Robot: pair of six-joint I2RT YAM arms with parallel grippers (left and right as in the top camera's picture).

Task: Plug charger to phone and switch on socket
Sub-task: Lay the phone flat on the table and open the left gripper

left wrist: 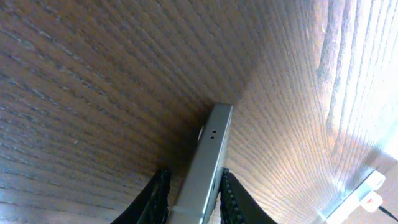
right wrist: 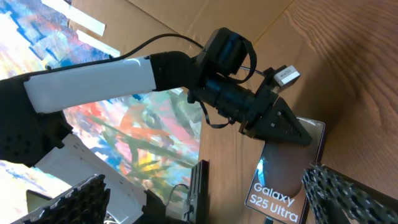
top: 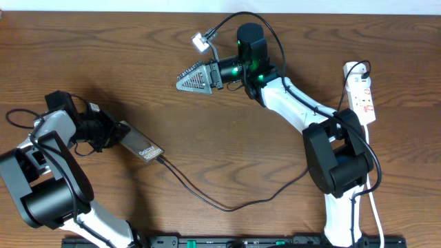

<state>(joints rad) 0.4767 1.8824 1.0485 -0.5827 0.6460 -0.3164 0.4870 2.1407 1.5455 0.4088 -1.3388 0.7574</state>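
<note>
The phone (top: 143, 149) lies slanted at the left of the table, its far end between the fingers of my left gripper (top: 118, 136), which is shut on it. In the left wrist view the phone's silver edge (left wrist: 210, 149) stands between the jaws (left wrist: 194, 190). The right wrist view shows its "Galaxy S25 Ultra" screen (right wrist: 281, 180). The charger (top: 207, 200), a thin black cable, runs from the phone's near end across the table toward the socket (top: 363, 93) at the far right. My right gripper (top: 191, 79) is open and empty, raised above the table's middle, its jaws (right wrist: 211, 205) wide apart.
My right arm's base (top: 337, 155) stands at the right beside the socket's white cord (top: 375, 207). A small camera on a bracket is fixed to my right wrist. The socket also shows small in the left wrist view (left wrist: 365, 191).
</note>
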